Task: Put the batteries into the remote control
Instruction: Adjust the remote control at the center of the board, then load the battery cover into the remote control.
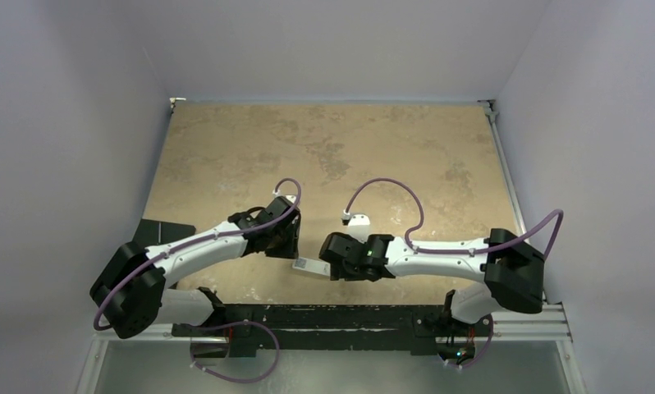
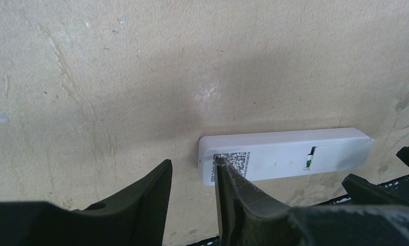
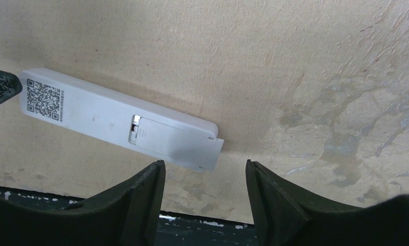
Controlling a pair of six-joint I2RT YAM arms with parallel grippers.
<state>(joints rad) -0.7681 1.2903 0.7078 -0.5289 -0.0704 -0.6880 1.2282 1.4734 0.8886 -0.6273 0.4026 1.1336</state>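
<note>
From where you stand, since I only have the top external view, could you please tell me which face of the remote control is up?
Observer: Its back is up: the remote control shows a QR label and the battery cover.
Operator: Is that cover off?
Observer: No, it is on, but it sits skewed and pokes past the remote's end.
Operator: Is either gripper holding anything?
Observer: No. The left gripper and the right gripper are both open, gripping nothing.

Lab test cell: plain white walls (image 1: 332, 41) boxing mottled tan tabletop (image 1: 332, 139).
</note>
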